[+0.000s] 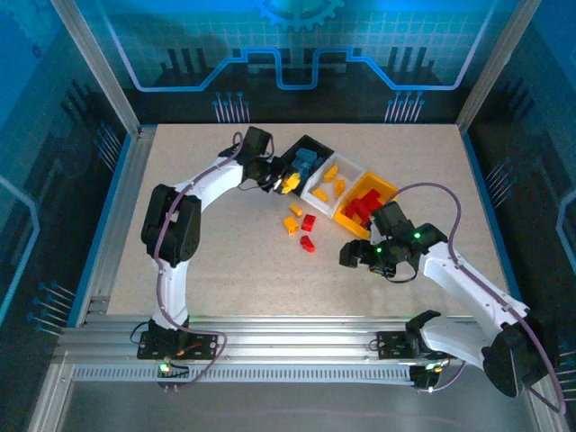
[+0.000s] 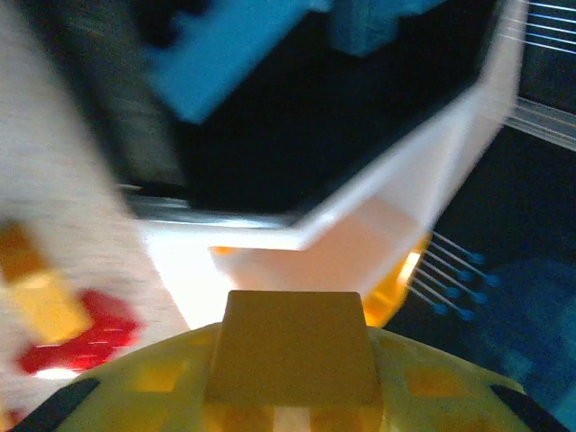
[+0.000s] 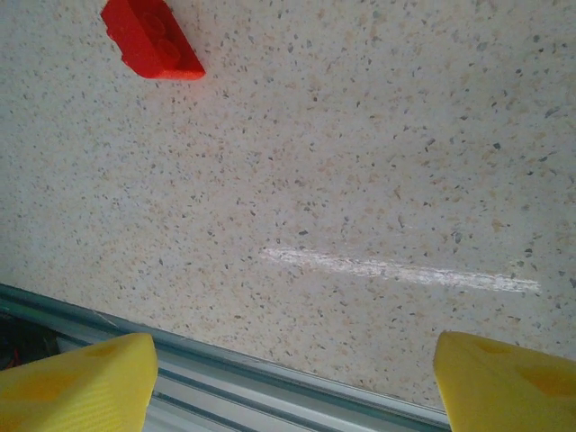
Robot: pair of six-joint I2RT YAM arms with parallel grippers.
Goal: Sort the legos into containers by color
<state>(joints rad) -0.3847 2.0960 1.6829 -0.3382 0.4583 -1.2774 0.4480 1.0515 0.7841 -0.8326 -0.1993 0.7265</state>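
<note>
The yellow brick (image 2: 292, 346) is grasped in your left gripper's (image 1: 289, 184) jaws, just at the black bin (image 1: 317, 144) — the wrist view shows this closely. Your right gripper (image 1: 350, 256) hangs released above the surface (image 3: 360, 162), a red brick (image 3: 153, 40) near.

I'm working in a robotics lab cell, not a home or a shop. The table (image 1: 225, 270) has a speckled top and is boxed in by aluminium posts (image 1: 94, 63), with slotted aluminium rails (image 1: 297, 337) along its near edge. The left arm (image 1: 171, 225) and right arm (image 1: 468, 279) are bolted to those rails, with cables (image 1: 454, 211) looping from their bases. Behind the far edge stands a blue-lit panel (image 1: 297, 54) printed with a gear and circuit traces. What lies on the table suits a bench as well: loose legos (image 1: 309, 222) near the middle and three joined containers (image 1: 387, 187) just beyond them.
</note>
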